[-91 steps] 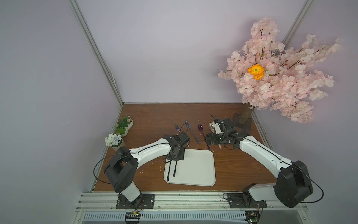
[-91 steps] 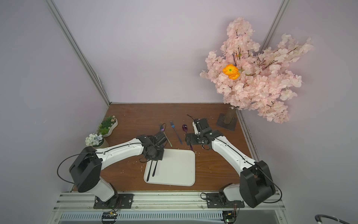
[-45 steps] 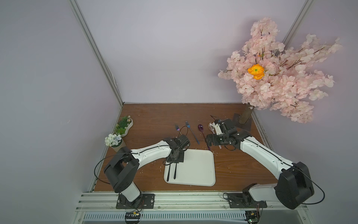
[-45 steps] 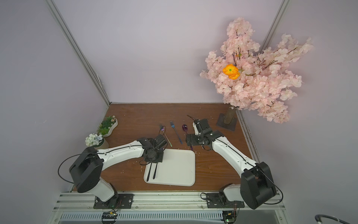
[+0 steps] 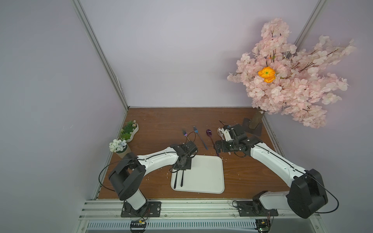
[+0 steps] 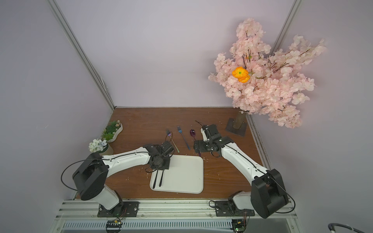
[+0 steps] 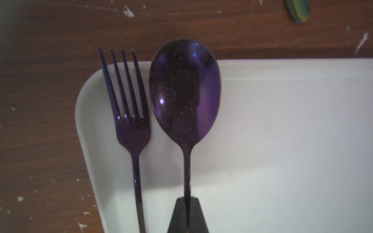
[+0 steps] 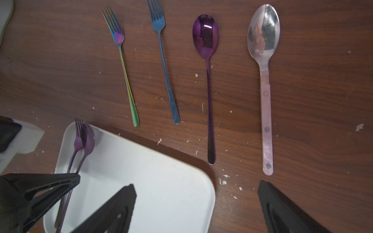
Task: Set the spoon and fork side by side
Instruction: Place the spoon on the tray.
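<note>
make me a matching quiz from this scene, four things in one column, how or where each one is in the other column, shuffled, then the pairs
Things:
1. left claw
2. right claw
3. dark fork
4. silver spoon

States:
A. open, holding nothing
B. lying on the bare wooden table
C. shut on the handle of the dark spoon
D. lying in the white tray

Pairs: 1-C, 2-A, 3-D, 4-B

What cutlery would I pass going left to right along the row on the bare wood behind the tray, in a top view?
Rainbow fork → blue fork → purple spoon → silver spoon, of which little more than the bowl shows.
</note>
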Available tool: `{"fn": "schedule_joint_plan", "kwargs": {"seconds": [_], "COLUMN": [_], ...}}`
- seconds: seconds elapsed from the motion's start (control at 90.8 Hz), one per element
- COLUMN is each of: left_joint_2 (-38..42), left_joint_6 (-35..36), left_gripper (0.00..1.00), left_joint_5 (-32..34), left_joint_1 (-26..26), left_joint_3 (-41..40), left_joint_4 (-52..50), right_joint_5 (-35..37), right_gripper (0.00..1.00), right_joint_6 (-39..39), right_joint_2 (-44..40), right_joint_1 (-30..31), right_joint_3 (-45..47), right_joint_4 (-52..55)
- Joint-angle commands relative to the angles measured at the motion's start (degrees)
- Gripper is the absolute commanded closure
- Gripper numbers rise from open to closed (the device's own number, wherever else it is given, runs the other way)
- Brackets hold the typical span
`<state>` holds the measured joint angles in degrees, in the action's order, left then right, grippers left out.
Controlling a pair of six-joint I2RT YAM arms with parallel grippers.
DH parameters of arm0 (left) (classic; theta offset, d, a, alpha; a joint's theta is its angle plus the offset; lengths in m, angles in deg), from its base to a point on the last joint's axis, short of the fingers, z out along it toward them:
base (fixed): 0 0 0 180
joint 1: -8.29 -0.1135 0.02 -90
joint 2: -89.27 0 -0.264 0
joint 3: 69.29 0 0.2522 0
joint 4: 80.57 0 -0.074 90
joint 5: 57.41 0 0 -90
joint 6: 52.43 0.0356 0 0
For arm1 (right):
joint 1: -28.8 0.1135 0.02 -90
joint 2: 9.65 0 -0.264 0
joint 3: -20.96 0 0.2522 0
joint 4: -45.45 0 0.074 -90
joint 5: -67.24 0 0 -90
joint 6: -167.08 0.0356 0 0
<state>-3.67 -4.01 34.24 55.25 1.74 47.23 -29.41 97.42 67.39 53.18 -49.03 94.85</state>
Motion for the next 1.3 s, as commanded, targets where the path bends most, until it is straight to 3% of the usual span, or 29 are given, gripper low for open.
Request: {"fn": "schedule_joint_plan", "kwargs": {"seconds": [0.0, 0.297, 0.55, 0.969, 1.288], "left_joint_2": [-0.2, -0.8, -1.1, 0.4, 7.6], "left_joint_6": [-0.5, -0.5, -0.2, 0.2, 3.4], "left_gripper": [0.99, 0.98, 0.89, 0.84, 0.65], "left_joint_5": [0.0, 0.3, -0.2, -1.0, -3.2], "left_joint_1": [0.6, 0.6, 0.6, 0.6, 0.5], "left_joint_3": [-1.3, -2.2, -2.5, -3.2, 0.6], "left_joint_4": [0.2, 1.1, 1.1, 1.2, 0.9], "right_joint_5": [0.0, -0.1, -0.1, 0.1, 1.0], "right_gripper": [0.01, 0.01, 0.01, 0.01, 0.01], "right_joint_6": [0.0, -0.1, 0.0, 0.1, -1.2], "right_joint_2": [-1.3, -1.3, -1.0, -1.5, -1.8], "right_joint_1": [0.2, 0.2, 0.2, 0.2, 0.2], "right_joint_3": [0.4, 0.5, 0.3, 0.8, -0.9], "right_joint_4": [0.5, 0.7, 0.6, 0.6, 0.7]}}
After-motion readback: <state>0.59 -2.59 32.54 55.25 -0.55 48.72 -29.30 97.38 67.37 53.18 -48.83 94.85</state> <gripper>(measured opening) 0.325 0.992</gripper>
